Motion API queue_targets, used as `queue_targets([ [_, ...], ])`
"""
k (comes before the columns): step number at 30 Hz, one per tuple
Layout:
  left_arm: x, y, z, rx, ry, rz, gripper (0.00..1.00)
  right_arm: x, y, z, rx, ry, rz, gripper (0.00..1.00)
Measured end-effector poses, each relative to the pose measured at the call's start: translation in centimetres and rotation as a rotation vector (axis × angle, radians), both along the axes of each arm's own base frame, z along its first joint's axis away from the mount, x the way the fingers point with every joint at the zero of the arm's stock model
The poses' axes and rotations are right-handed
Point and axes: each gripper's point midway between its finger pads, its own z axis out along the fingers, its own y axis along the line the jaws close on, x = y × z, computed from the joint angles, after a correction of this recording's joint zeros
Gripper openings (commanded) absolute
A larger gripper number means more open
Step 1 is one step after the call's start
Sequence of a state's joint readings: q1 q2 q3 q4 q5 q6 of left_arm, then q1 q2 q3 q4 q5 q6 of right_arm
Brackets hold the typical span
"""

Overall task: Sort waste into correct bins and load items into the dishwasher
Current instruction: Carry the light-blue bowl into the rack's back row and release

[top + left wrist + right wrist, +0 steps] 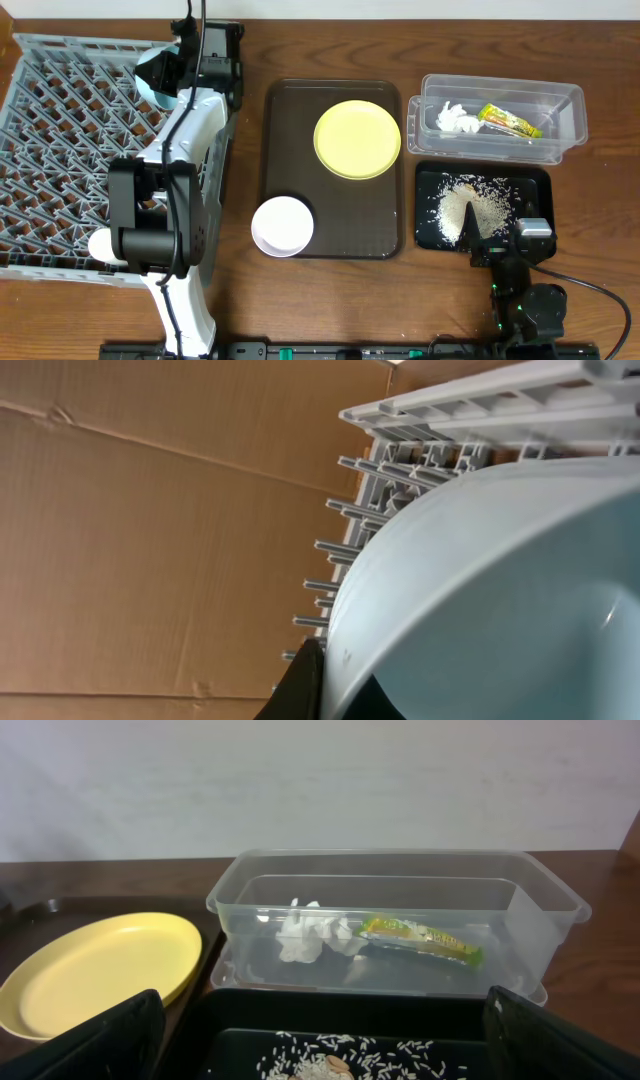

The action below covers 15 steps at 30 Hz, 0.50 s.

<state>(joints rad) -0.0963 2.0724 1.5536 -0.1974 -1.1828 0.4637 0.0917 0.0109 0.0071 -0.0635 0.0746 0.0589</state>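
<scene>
My left gripper [176,66] is shut on the rim of the light blue bowl [155,72], held on edge over the far right corner of the grey dish rack [60,150]. In the left wrist view the bowl [480,590] fills the lower right of the frame, pinched at my fingers [335,682], with rack pegs [345,510] behind. A small white cup [102,245] sits at the rack's near edge. My right gripper [500,238] is open and empty over the near edge of the black tray [535,190], which holds rice scraps [468,205]. The clear tub [570,105] holds the tissue [455,118] and wrapper [508,121]. Chopsticks are not visible.
The dark brown serving tray [285,130] in the middle carries the yellow plate [357,139] and the white bowl [282,226]. The right wrist view shows my open fingers [325,1065], the rice [335,1065], the tub [400,865], the tissue [310,932], the wrapper [420,940] and the plate [100,970].
</scene>
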Motion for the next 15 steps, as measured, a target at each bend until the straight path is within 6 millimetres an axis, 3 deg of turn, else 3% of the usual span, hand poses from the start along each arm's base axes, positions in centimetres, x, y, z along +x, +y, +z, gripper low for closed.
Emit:
queue_targets([
  [6,-1.0,-0.7,-0.3,0.04,0.085,0.004,0.12,0.0,0.0,0.0,0.0,0.0,0.0,0.99],
  [10,-1.1,-2.6,-0.5,0.054,0.121,-0.029,0.17,0.0,0.0,0.0,0.0,0.0,0.0,0.99],
  [13,-1.3,-4.2,-0.9,0.052,0.134,-0.054,0.38,0.0,0.0,0.0,0.0,0.0,0.0,0.99],
  [15,-1.8,-4.9,-1.3,0.052,0.157,-0.064,0.63,0.0,0.0,0.0,0.0,0.0,0.0,0.99],
])
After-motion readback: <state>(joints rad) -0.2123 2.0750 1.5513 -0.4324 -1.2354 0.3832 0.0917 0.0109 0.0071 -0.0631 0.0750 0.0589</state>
